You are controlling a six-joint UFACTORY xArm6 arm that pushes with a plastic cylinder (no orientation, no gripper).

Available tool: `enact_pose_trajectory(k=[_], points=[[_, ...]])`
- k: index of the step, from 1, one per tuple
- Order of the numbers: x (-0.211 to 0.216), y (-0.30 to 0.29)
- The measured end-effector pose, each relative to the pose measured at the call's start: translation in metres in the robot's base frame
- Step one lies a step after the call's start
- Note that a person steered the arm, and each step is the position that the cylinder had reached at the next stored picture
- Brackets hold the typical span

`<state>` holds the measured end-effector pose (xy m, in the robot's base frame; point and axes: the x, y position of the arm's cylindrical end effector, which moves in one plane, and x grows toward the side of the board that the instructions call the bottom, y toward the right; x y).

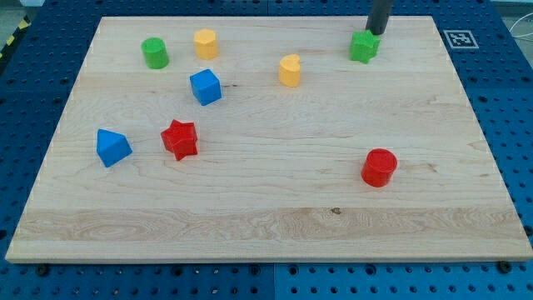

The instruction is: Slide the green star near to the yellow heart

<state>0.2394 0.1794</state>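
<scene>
The green star (363,47) sits near the view's top right on the wooden board (266,208). The yellow heart (290,71) stands to its left and a little lower, about a block's width or two away. My tip (374,32) is at the star's upper right edge, touching or nearly touching it. The dark rod rises out of the view's top.
A green cylinder (155,52) and a yellow hexagonal block (206,43) stand at the top left. A blue cube (206,87), a red star (180,139) and a blue wedge-like block (112,147) lie on the left. A red cylinder (379,167) is at the lower right.
</scene>
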Motion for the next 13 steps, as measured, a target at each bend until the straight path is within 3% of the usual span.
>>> enact_pose_trajectory(k=[2, 10, 13], points=[[0.041, -0.020], [0.091, -0.051], [0.135, -0.056]])
